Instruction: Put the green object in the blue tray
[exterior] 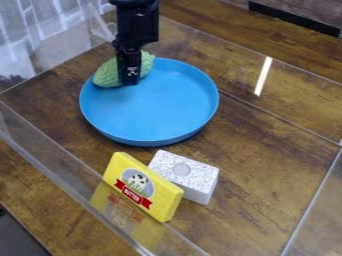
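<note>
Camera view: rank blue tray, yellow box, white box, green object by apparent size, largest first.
1. blue tray, by far.
2. yellow box and white box: they look about alike and both sit nearest the camera, so unranked.
3. green object: smallest showing, though the gripper hides part of it.

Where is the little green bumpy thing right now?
In the camera view, the green object sits at the far-left rim of the blue tray, right under the black claw.

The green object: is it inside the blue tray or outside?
Halfway: the green object lies across the far-left rim of the blue tray, under the fingers.
</note>
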`<action>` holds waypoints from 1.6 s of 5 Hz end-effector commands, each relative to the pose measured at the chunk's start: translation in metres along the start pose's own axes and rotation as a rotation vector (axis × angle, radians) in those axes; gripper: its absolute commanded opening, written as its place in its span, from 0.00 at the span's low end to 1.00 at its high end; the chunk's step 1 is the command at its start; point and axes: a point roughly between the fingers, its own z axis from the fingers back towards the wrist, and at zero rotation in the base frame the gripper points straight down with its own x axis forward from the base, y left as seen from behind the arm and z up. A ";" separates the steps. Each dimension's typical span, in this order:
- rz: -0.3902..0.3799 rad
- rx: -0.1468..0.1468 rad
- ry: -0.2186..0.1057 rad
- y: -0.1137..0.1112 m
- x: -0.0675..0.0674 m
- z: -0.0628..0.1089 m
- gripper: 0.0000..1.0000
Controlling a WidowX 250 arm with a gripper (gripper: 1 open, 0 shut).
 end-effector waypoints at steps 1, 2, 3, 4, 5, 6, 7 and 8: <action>0.009 0.052 -0.034 0.013 -0.003 0.022 0.00; 0.009 0.035 -0.020 0.014 -0.010 0.020 0.00; 0.013 0.021 -0.009 0.013 -0.015 0.020 0.00; 0.013 0.009 0.001 0.010 -0.018 0.021 0.00; 0.015 0.000 0.010 0.006 -0.019 0.023 0.00; 0.017 -0.010 0.020 0.002 -0.021 0.026 0.00; 0.021 -0.020 0.029 -0.003 -0.022 0.031 0.00; 0.026 -0.032 0.038 -0.008 -0.022 0.037 0.00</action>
